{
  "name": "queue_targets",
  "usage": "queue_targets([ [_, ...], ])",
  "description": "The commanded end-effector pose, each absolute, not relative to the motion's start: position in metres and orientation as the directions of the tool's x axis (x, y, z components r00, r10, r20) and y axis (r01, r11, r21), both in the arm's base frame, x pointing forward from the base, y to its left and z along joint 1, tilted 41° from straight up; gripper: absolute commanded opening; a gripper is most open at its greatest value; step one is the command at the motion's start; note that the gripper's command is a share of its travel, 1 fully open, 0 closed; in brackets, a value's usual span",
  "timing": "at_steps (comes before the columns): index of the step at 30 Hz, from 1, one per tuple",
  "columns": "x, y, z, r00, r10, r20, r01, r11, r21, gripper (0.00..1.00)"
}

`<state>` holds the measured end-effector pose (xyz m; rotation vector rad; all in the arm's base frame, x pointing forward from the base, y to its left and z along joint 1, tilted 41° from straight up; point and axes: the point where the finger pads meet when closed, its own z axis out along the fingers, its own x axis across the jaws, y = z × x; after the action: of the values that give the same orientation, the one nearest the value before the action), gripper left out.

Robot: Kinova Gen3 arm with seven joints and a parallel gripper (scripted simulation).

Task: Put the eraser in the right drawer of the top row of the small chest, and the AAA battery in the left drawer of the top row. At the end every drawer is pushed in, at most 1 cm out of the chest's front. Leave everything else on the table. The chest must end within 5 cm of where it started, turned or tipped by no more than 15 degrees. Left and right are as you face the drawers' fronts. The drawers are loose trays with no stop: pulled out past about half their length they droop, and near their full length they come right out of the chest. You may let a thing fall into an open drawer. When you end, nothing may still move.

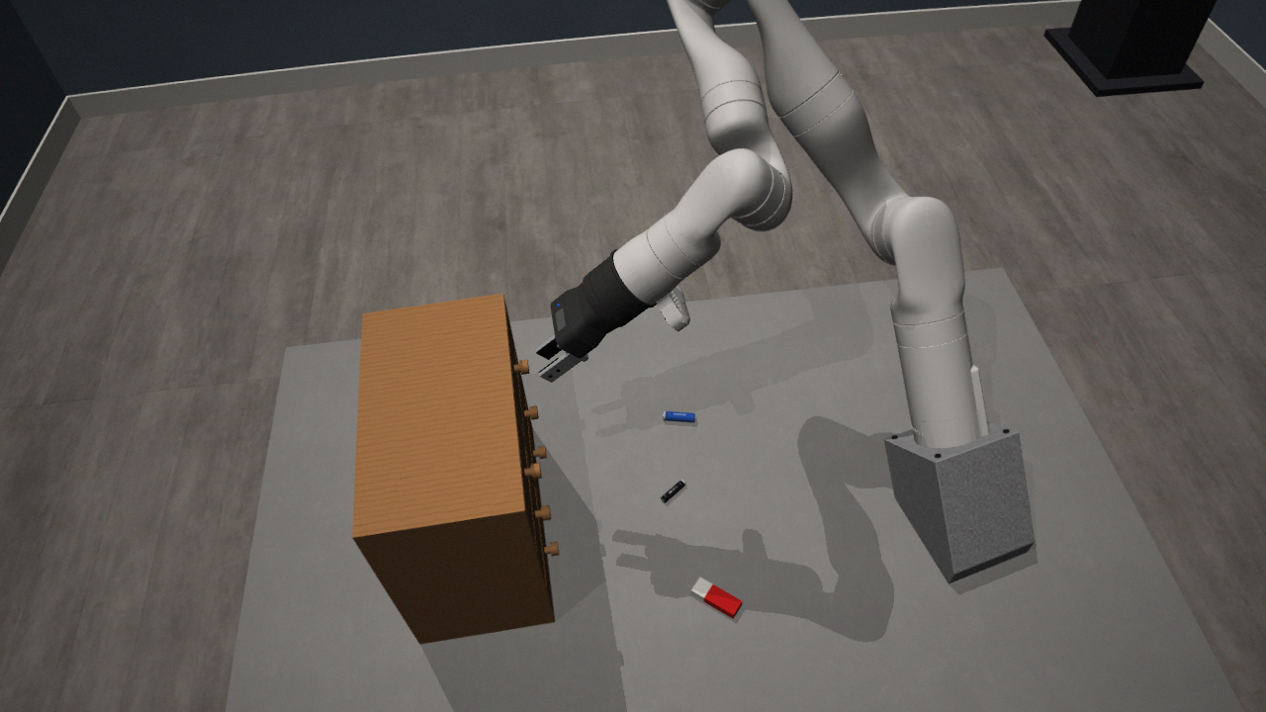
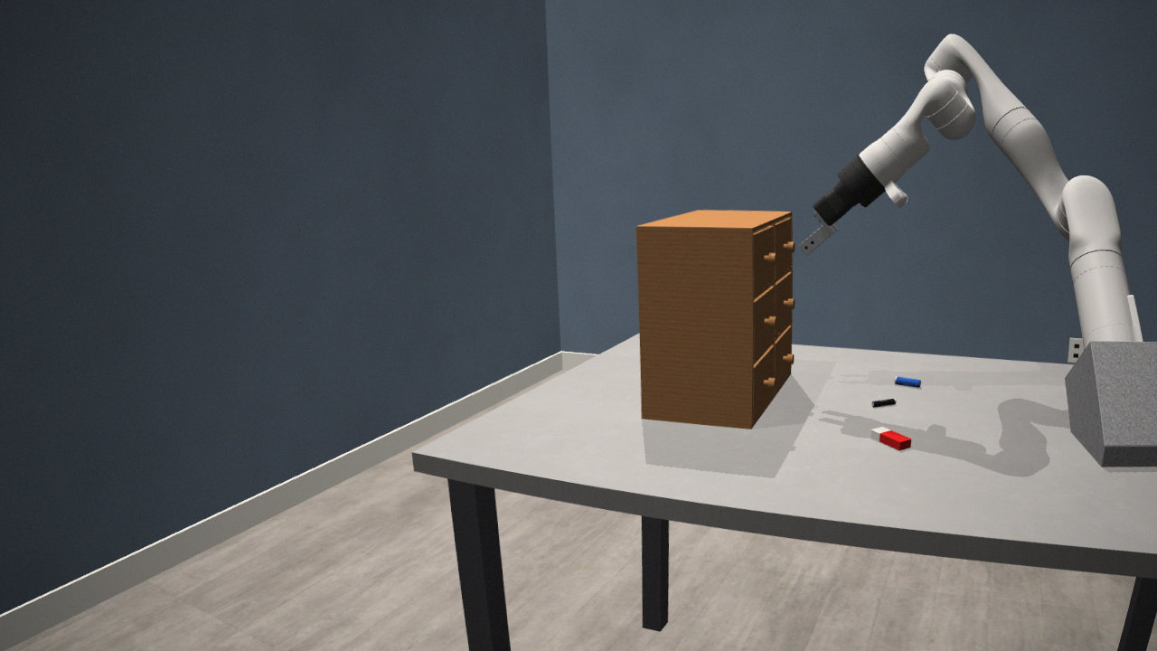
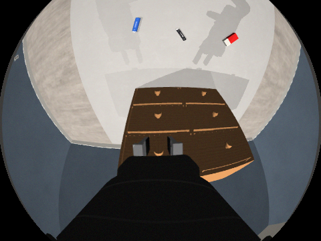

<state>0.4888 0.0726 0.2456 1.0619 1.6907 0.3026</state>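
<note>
The chest [image 1: 433, 415] [image 2: 695, 324] [image 3: 227, 172] stands upright with its drawers looking pushed in. My gripper [image 1: 543, 364] [image 2: 805, 247] [image 3: 158, 142] is partly open and empty, tilted down just in front of the top right drawer's knob [image 1: 522, 366] [image 2: 788, 246] [image 3: 158, 153]. In the wrist view the knob shows between the fingers; they do not grip it. The top left drawer's knob [image 1: 532, 471] [image 2: 769, 256] [image 3: 228, 146] is free. The small black AAA battery [image 1: 673, 491] [image 2: 883, 402] [image 3: 180, 34] and the red-and-white eraser [image 1: 721, 600] [image 2: 894, 438] [image 3: 231, 39] lie on the table.
A larger blue battery [image 1: 679, 416] [image 2: 907, 381] [image 3: 136, 25] lies on the table [image 1: 796, 677] [image 2: 550, 453] beyond the black one in the top and exterior views. The arm's grey base [image 1: 982, 504] [image 2: 1120, 404] stands opposite the chest's front. Lower drawer knobs stick out below my fingers.
</note>
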Motion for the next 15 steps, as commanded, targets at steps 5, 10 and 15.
queue_targets([
  [5,0.500,0.074,0.247,-0.035,0.768,-0.640,0.496,0.569,0.656,0.67],
  [10,0.508,0.075,0.248,-0.035,0.768,-0.640,0.496,0.569,0.656,0.67],
  [15,0.512,0.076,0.249,-0.035,0.768,-0.640,0.496,0.569,0.656,0.67],
])
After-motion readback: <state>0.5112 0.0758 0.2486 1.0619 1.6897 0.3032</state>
